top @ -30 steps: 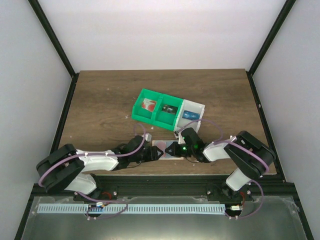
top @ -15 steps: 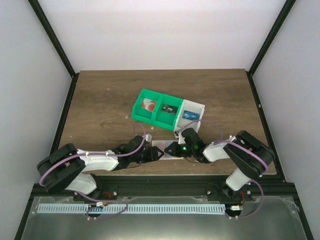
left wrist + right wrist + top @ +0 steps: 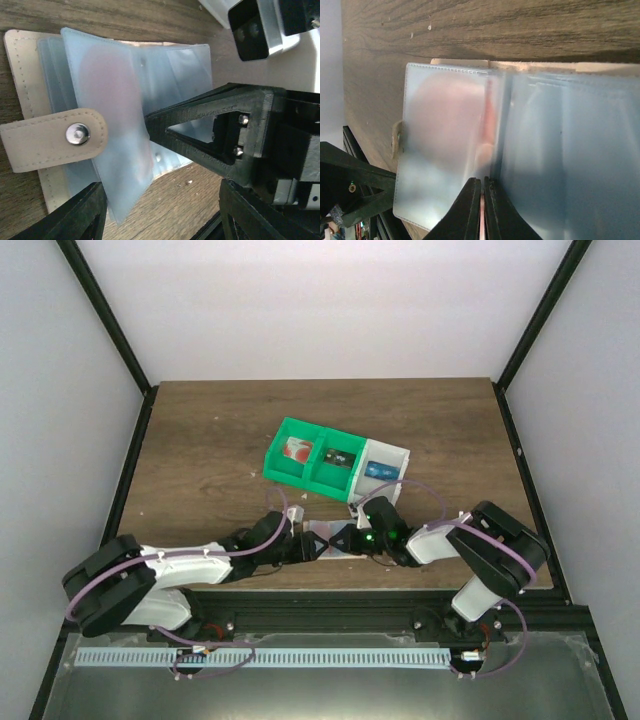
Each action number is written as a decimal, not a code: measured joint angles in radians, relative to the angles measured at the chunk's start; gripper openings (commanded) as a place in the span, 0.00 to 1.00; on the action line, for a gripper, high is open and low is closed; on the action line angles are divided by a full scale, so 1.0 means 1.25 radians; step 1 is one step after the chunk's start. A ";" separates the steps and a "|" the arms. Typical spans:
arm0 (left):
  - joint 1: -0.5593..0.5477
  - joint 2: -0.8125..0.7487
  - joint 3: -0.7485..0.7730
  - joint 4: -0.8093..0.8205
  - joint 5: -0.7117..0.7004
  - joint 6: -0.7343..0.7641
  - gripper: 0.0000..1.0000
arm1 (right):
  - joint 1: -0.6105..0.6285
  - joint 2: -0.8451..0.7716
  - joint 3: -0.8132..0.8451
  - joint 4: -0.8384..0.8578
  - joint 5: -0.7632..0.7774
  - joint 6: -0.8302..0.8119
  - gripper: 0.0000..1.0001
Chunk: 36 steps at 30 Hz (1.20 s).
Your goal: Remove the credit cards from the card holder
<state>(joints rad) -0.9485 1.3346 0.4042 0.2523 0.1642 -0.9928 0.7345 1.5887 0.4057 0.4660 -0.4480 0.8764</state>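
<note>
The card holder (image 3: 328, 540) lies open and flat on the table (image 3: 200, 440), close to the near edge. It sits just on the near side of the row of bins (image 3: 335, 462) and between my two claws. Its long axis runs left to right, so each arm meets it end-on.

The right claw (image 3: 342, 539) comes in from the right, with its tips pointing left and resting about the middle of the holder, by the fold. Its jaws are pinched together at the edge of a clear sleeve (image 3: 427, 100) that has a pinkish card (image 3: 447, 132) blurred inside it. A thin sliver of pink shows between the tips, but I can't tell whether they have caught the card itself, only the plastic, or nothing.

The left claw (image 3: 316, 547) is spread wide over the left half and holds nothing. One finger stands on each side of the sleeves, and the snap tab (image 3: 55, 137) is folded across in front of it.

Everything turns on that pinch point. The right arm is the one at the card, and the card lies to the left of its tips. I judge that a draw back to the right, along the holder's length, is what would free the card. The left claw is placed to pin the left cover down. If the pinch has only plastic, the whole holder will likely drag along.
</note>
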 measured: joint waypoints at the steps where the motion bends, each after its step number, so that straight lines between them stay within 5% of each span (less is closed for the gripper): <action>1: 0.000 -0.004 0.001 0.000 -0.002 0.001 0.64 | 0.000 0.000 -0.001 0.001 0.000 0.000 0.05; 16: -0.001 0.027 0.024 -0.035 -0.008 0.022 0.64 | 0.000 0.001 -0.009 0.022 -0.009 0.013 0.08; 28: -0.021 0.067 0.146 -0.233 -0.080 0.103 0.65 | -0.001 0.008 -0.014 0.036 -0.020 0.028 0.04; 36: -0.023 0.042 0.140 -0.177 -0.058 0.100 0.65 | 0.007 0.023 -0.014 0.055 -0.055 0.033 0.04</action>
<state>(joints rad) -0.9779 1.3876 0.5797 0.0315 0.0917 -0.8680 0.7429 1.6173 0.3878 0.5346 -0.5171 0.9180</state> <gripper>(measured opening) 0.651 0.041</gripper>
